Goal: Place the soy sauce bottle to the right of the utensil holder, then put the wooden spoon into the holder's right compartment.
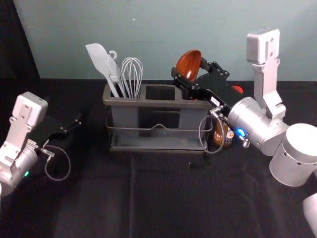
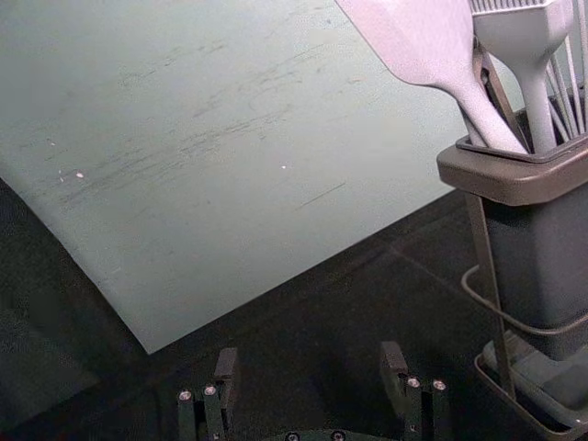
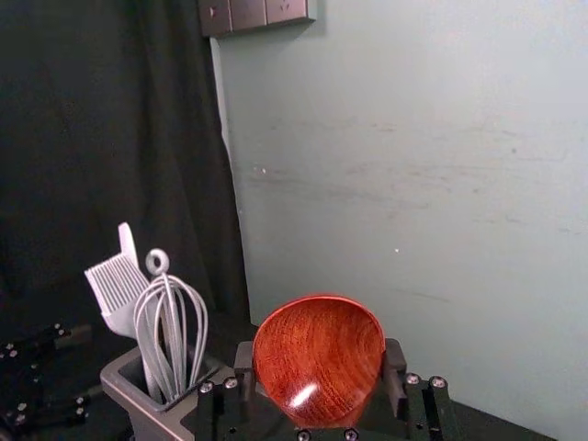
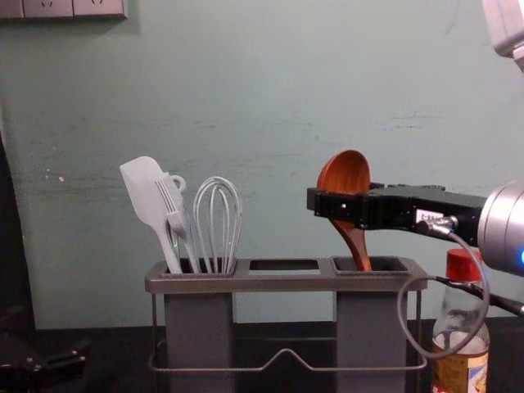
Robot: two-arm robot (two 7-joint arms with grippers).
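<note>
My right gripper [image 1: 190,74] is at the holder's right end, shut on the bowl of the wooden spoon [image 1: 188,65]. In the right wrist view, the right gripper [image 3: 319,367] has its fingers against both sides of the bowl [image 3: 319,358]. The spoon's handle [image 4: 358,246] enters the right compartment of the utensil holder [image 4: 278,282]; its lower end is hidden. Right of the holder, the soy sauce bottle [image 4: 463,327] stands upright, partly behind a cable. My left gripper [image 1: 72,128] is parked left of the holder; the left wrist view shows the left gripper [image 2: 310,377] open, holding nothing.
A white spatula [image 1: 101,62], a brush and a whisk [image 1: 132,74] stand in the holder's left compartment. The middle compartment [image 4: 284,265] lies between. A wall [image 1: 163,29] rises behind the black-covered table [image 1: 163,198]. The right arm's cable loops beside the bottle.
</note>
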